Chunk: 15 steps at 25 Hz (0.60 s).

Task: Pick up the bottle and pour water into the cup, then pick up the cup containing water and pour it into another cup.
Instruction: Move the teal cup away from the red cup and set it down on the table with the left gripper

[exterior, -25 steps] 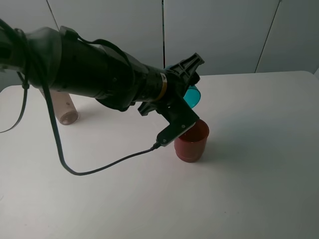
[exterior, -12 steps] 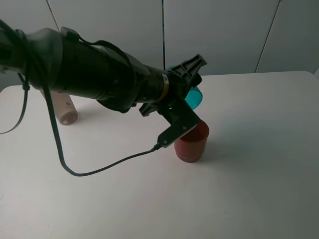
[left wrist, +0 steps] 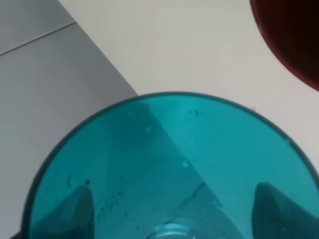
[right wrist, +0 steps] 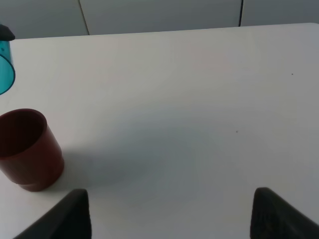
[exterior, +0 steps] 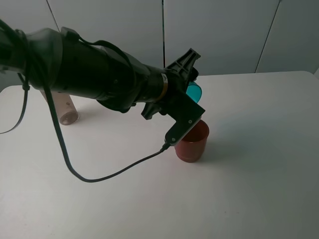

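Exterior high: left gripper (exterior: 191,85) pinching teal cup (exterior: 194,92), tilted, centre frame, above red cup (exterior: 191,141). Right gripper (right wrist: 169,211) fingers spread, holding nothing.

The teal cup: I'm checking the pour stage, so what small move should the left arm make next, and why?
Probably turn the teal cup back upright, away from the red cup. The left gripper holds it tilted on its side just above and behind the red cup's rim, and only droplets cling inside, so the pour looks done.
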### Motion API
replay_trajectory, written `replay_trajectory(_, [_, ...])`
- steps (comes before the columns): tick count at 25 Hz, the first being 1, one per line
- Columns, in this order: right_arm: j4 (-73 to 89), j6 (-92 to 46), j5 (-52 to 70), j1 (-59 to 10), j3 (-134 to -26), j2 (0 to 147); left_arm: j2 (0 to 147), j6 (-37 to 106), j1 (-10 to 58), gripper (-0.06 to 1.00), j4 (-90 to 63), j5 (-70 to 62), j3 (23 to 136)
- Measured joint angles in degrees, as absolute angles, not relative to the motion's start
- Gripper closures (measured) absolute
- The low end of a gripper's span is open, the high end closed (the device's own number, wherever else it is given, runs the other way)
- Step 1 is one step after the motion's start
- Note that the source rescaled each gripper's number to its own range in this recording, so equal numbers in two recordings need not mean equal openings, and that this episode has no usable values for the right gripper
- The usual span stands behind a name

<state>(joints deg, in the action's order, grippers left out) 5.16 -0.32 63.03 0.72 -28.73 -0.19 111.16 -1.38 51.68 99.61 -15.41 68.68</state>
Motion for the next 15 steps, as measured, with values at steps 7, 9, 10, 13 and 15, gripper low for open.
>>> replay_trajectory(7, [5.2, 0.0, 63.0, 0.7, -28.7, -0.2, 111.2, -16.2, 51.7, 0.84, 99.7, -17.4, 70.0])
replay_trajectory(9, [5.2, 0.0, 63.0, 0.7, -28.7, -0.2, 111.2, -21.5, 51.7, 0.84, 99.7, -17.6, 71.0])
replay_trajectory(10, [5.2, -0.3, 63.0, 0.7, -28.7, -0.2, 111.2, -24.6, 51.7, 0.84, 99.7, -17.6, 71.5])
replay_trajectory(13, [5.2, -0.3, 63.0, 0.7, -28.7, -0.2, 111.2, -34.2, 51.5, 0.84, 99.9, -17.7, 73.0])
replay_trajectory(15, [5.2, -0.3, 63.0, 0.7, -28.7, -0.2, 111.2, -40.8, 50.8, 0.84, 100.0, -17.0, 73.7])
